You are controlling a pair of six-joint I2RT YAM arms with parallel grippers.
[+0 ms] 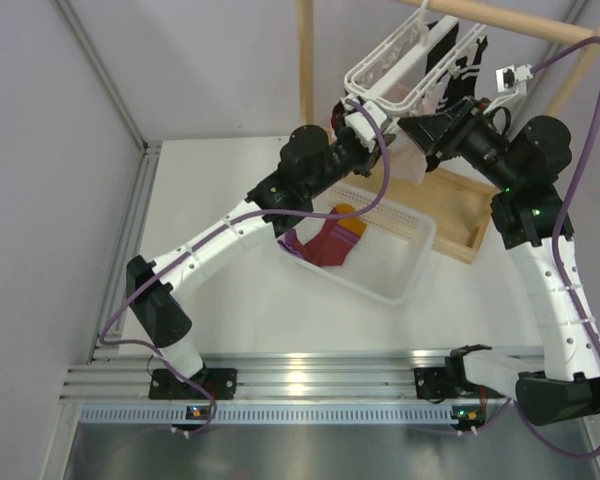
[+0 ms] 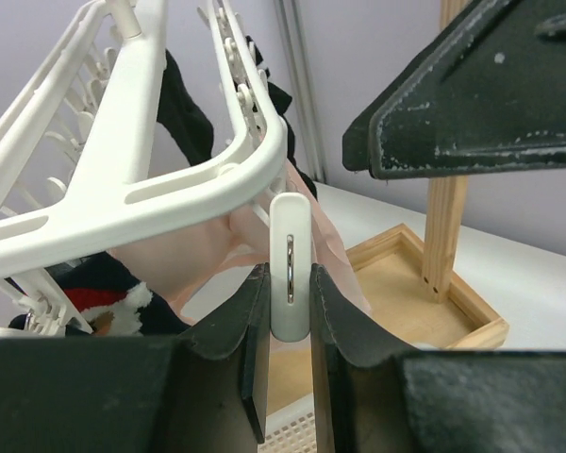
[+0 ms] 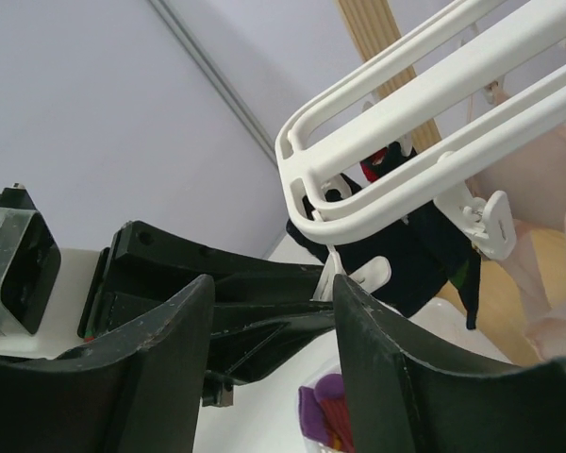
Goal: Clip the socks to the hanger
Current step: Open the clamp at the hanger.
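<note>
Near the middle of the top view, the white slotted plastic basket point(image 1: 410, 275) held a maroon-purple sock point(image 1: 330, 245) with an orange heel. It was not yet hung, and it lay where either arm could drop down for it. Higher in that frame I had both arms raised to the white plastic lattice hanger point(image 1: 400, 55), which sat tilted under the rail of the wooden rack point(image 1: 520, 20).

The left gripper point(image 2: 290, 280) was clamped on a small white plastic peg point(image 2: 290, 222) dangling from the hanger's corner. I judged that squeeze was there to hold the peg's mouth ready for a sock. The right gripper point(image 3: 274, 297) stood with its jaws apart and nothing between them, just beside the left one.

Both wrist views showed the grip on the peg; from above, the wrists hid it. The left wrist view also showed a dark navy sock point(image 2: 104, 297) with a red-and-white Santa mark at lower left, and a pale pink sheer garment point(image 2: 208, 255) behind the peg. The right wrist view added navy fabric hanging under the frame.
</note>
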